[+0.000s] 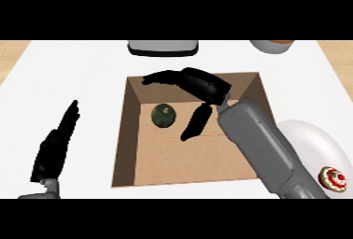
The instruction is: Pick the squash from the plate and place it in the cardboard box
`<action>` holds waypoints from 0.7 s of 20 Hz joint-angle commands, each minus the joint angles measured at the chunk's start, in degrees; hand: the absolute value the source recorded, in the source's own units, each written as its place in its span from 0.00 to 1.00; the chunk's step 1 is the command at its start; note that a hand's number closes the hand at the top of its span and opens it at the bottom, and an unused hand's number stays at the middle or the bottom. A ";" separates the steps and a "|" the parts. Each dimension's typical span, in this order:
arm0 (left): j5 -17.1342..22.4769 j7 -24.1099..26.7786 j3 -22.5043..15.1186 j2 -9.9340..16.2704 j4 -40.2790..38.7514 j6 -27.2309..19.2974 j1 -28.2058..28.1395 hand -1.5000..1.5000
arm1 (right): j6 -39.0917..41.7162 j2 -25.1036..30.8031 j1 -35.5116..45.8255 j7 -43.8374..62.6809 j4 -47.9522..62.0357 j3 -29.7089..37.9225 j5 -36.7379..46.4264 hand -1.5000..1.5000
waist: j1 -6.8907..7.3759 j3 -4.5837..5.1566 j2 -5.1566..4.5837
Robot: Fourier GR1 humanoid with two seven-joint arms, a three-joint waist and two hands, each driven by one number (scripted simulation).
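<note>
Two robot hands are in your view. The right robot hand (196, 84) reaches over the cardboard box (131, 154) from the lower right, its fingers (157, 78) stretched out and relaxed above the far wall, gripping nothing; the thumb points down into the box. The squash (164, 115), dark green and round, lies on the box floor toward the far left, just left of that thumb and apart from it. The left robot hand (56, 142) rests at the left of the white surface (69, 60), fingers straight and pointing away from you. The white plate (314, 140) sits at the right, beside the box, with a small red-and-white object (334, 179) on its near edge.
</note>
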State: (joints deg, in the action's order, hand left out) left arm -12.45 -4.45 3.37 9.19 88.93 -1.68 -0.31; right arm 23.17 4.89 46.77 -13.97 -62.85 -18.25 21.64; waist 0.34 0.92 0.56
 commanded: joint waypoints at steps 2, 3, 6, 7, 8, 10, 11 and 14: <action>-1.04 -0.53 -0.80 -0.96 -0.87 -0.97 1.66 0.50 | -2.10 -4.65 -0.47 1.52 4.90 9.34 -11.24 0.00 | 0.53 -0.96 -1.13; -0.05 -2.81 0.72 0.58 -0.09 -0.08 3.25 0.50 | 0.09 -4.65 1.58 4.20 5.07 11.07 -13.73 0.00 | 0.35 -0.96 -0.87; 0.98 -1.75 0.72 0.45 0.79 0.76 1.85 0.50 | 0.10 -4.64 2.94 3.18 9.63 16.07 -18.97 0.00 | 1.19 -0.96 -1.07; -0.13 -1.67 0.07 0.84 1.39 0.73 0.16 0.50 | 1.05 -3.21 5.19 5.31 9.59 19.04 -21.75 0.00 | 1.07 -0.96 -0.85; 0.54 -0.79 1.17 1.15 -0.12 0.76 1.56 0.50 | 0.96 -1.83 5.91 4.14 12.48 20.02 -21.67 0.00 | 0.99 -0.93 -1.06; 0.40 -2.01 -0.16 0.77 1.46 1.53 1.14 0.50 | 1.53 2.67 9.96 3.81 17.52 24.79 -23.53 0.00 | 1.47 -0.95 -1.25; 0.06 -3.43 -0.73 -0.31 -0.12 0.90 3.58 0.50 | 0.43 3.90 12.63 4.72 19.98 26.86 -24.12 0.00 | 1.46 -0.94 -1.50; 0.26 0.37 0.55 0.54 -1.27 0.81 2.07 0.50 | 2.57 10.78 13.77 1.44 25.85 30.46 -24.72 0.00 | 1.83 -0.94 -1.61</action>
State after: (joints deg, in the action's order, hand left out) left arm -12.52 -5.69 3.40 9.38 88.76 -1.23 1.90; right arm 24.36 9.63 57.81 -10.67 -43.73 6.40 -0.63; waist 1.76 0.12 -0.65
